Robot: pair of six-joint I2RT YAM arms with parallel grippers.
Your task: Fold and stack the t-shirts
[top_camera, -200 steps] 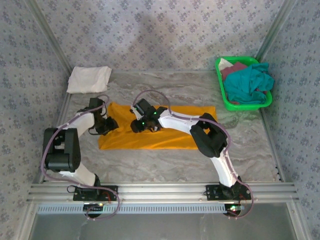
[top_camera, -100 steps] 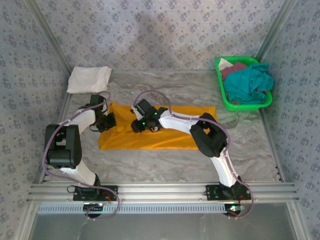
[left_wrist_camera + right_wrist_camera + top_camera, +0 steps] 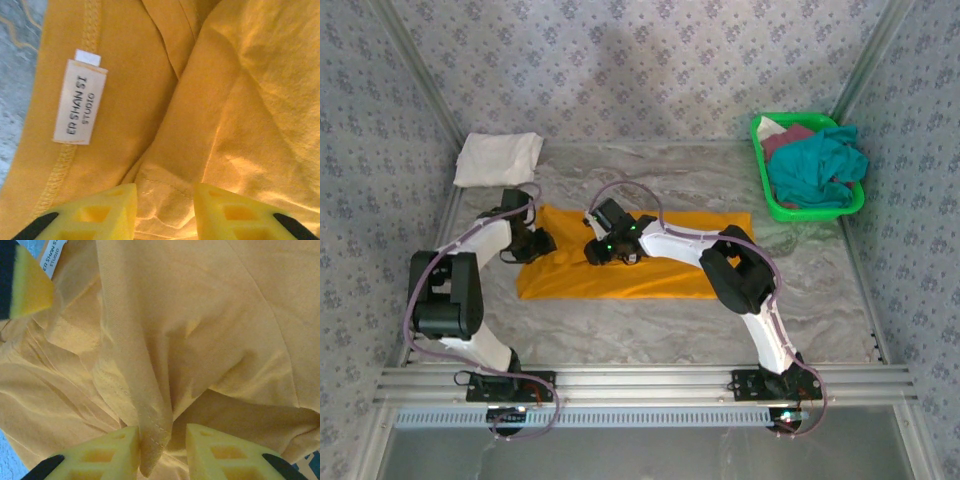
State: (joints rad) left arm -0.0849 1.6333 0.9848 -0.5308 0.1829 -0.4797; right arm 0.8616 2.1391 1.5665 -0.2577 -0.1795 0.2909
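A mustard-orange t-shirt (image 3: pixel 660 262) lies folded into a long band across the middle of the table. My left gripper (image 3: pixel 534 243) hovers over its left end. Its yellow fingers stand apart, open, over a stitched hem fold (image 3: pixel 167 192), next to the neck label (image 3: pixel 79 102). My right gripper (image 3: pixel 597 250) is over the shirt just right of the left one. It is open, with a raised fold of orange cloth (image 3: pixel 152 440) standing between its fingers and resting against the left one. A folded white t-shirt (image 3: pixel 498 158) sits at the back left.
A green plastic basket (image 3: pixel 767 190) at the back right holds a teal t-shirt (image 3: pixel 817 168), a maroon one (image 3: pixel 786 138) and a bit of white cloth. Patterned walls and metal frame rails close in the table's sides.
My left gripper has shifted a little toward the back over the shirt's end. The right gripper and the shirt have stayed in place.
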